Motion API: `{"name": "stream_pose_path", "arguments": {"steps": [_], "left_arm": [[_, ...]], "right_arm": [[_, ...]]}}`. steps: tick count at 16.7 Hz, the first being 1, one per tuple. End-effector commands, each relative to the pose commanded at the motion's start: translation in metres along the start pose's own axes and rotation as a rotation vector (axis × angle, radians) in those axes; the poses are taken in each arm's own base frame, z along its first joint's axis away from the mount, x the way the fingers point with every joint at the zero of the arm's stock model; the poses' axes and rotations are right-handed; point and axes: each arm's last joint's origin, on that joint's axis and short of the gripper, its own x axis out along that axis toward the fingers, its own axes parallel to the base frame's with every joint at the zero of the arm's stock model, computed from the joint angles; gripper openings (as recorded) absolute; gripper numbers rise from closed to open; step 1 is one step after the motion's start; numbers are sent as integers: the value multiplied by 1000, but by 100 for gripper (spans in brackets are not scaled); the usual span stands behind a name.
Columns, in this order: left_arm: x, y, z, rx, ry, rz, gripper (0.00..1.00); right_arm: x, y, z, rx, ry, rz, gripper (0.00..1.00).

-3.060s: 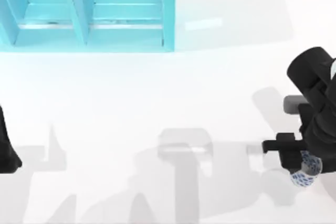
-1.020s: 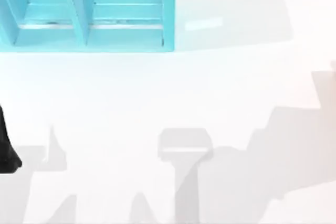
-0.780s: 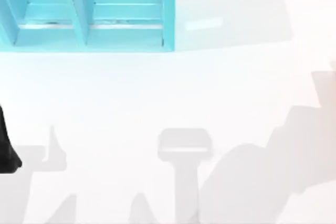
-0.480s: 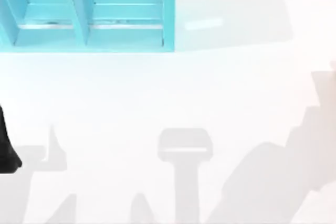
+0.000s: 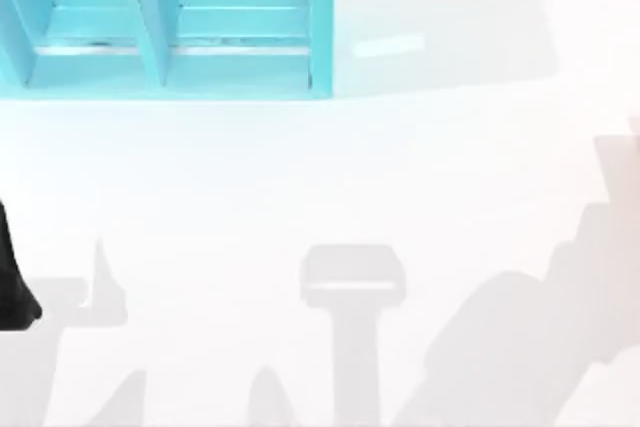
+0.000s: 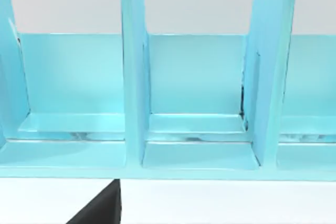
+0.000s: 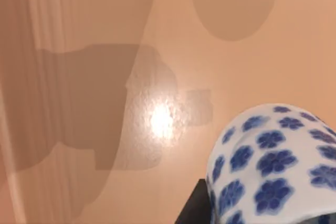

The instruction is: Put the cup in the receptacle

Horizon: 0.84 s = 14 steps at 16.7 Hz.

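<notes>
You see a big white table [image 5: 300,177] with soft grey shadows on it. At its far left stands blue shelving [image 5: 170,22], split by upright walls.

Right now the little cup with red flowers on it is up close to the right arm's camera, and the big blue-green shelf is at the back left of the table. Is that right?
Nearly. The flowers on the cup are dark blue on white, not red; the right wrist view shows it close up. The turquoise shelf does stand at the table's back left, as the top view shows.
</notes>
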Motion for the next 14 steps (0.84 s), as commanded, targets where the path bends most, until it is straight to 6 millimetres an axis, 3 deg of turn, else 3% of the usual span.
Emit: {"name": "stream_pose_path", "arguments": {"steps": [8, 14], "left_arm": [[0, 0, 0, 0, 0, 0, 100], [0, 0, 0, 0, 0, 0, 100]], "right_arm": [[0, 0, 0, 0, 0, 0, 98], [0, 0, 0, 0, 0, 0, 100]]}}
